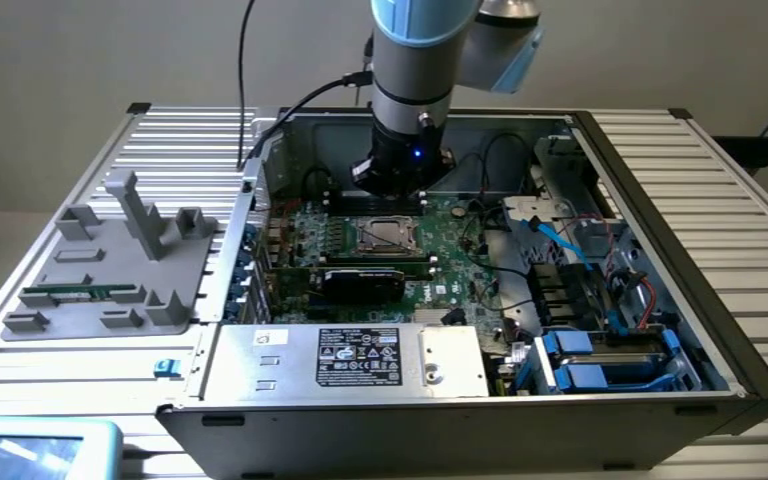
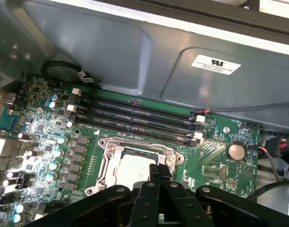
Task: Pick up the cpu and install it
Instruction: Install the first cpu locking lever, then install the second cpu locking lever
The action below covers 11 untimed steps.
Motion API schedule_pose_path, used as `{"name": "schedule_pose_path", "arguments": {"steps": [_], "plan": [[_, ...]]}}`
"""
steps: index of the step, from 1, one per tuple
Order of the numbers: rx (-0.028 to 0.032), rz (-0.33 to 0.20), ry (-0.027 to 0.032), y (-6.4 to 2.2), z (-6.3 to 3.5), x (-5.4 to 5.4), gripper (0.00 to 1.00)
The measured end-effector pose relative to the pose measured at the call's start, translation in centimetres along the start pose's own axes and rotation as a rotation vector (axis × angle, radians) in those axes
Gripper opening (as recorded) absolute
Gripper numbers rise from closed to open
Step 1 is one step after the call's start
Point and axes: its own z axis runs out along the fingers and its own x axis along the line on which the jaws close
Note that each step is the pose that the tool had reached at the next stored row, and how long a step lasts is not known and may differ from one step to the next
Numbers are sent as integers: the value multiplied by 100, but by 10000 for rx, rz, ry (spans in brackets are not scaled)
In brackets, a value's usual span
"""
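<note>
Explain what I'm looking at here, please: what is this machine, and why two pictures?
A robot arm reaches down into an open computer case lying on a slatted metal table. One picture comes from a camera beside the table, the other from a camera on the arm's wrist. The black gripper at its tip is shut, its fingertips just over the silver cpu, which sits inside the metal-framed socket on the green motherboard. A grey holder tray lies beside the case.

I'm at a computer assembly bench in a lab or workshop, ribbed metal table [image 1: 704, 200] under me, opened computer case [image 1: 651, 400] with its green circuit board [image 1: 471, 255] bared, grey parts holder [image 1: 104, 270] alongside, plain wall behind.
</note>
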Motion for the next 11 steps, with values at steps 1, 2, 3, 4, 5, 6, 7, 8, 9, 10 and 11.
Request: {"name": "schedule_pose_path", "arguments": {"steps": [1,2,3,4,5,6,7,8,9,10,11], "plan": [[-2,34,48,-10,-11,1,9],[0,71,101,-17,-23,2,9],[6,109,149,-21,-34,2,9],[20,145,187,-24,-44,2,9],[50,187,220,-25,-51,1,9],[93,230,250,-26,-58,0,9],[139,273,280,-25,-67,-1,9],[169,302,301,-23,-73,-2,9],[174,303,302,-24,-74,-2,9],[175,303,303,-24,-74,-2,9],[175,303,302,-23,-73,-2,9]]}}
